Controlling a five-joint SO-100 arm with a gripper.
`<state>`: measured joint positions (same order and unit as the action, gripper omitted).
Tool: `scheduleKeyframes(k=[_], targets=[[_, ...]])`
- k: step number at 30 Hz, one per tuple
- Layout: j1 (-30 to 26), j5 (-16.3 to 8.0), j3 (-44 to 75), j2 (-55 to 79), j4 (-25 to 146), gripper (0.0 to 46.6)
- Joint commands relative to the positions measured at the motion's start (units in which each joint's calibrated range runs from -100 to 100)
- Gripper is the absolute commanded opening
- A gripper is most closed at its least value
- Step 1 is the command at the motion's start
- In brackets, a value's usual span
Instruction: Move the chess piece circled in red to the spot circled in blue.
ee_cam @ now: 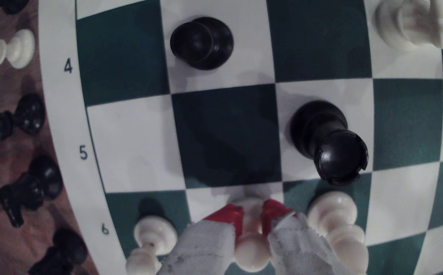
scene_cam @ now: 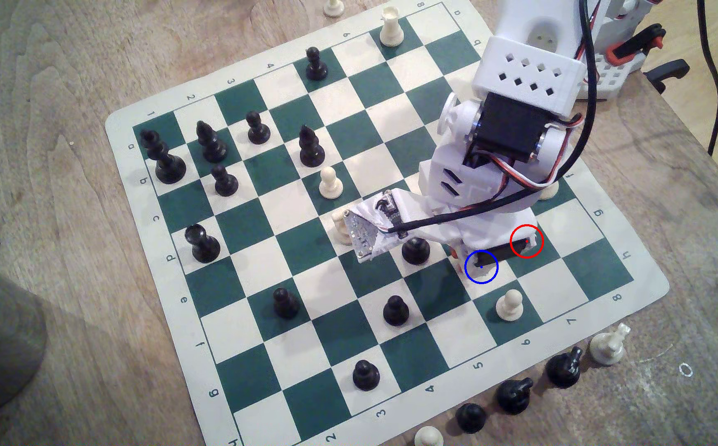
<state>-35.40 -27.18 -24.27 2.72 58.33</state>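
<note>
Here the jaws (ee_cam: pixel 252 215) are closed on the pawn (ee_cam: pixel 252 248) — it stands upright between the red pads (ee_cam: pixel 228 215), base down over a cream square. Seemingly that is the spot (scene_cam: pixel 488 274) — right under the jaws, so a straight lowering should do.

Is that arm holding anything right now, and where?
Yes: the tool grips a small cream-white plastic pawn by its narrow neck, below the ball head.

arm (scene_cam: pixel 516 128) bent low, jaws clamped shut
</note>
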Motion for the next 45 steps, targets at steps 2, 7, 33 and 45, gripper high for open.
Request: scheduleKeyframes(k=[2, 7, 33, 45], targets=[[-0.15, 0.15, 3.05, -1.45, 0.23, 0.3], [-1.01, 0.10, 3.05, -2.30, 0.81, 0.3], [-1.72, 1.12, 1.78, -3.91, 2.44, 16.3], [0.47, 3.37, -2.03, -15.54, 5.80, 16.7]])
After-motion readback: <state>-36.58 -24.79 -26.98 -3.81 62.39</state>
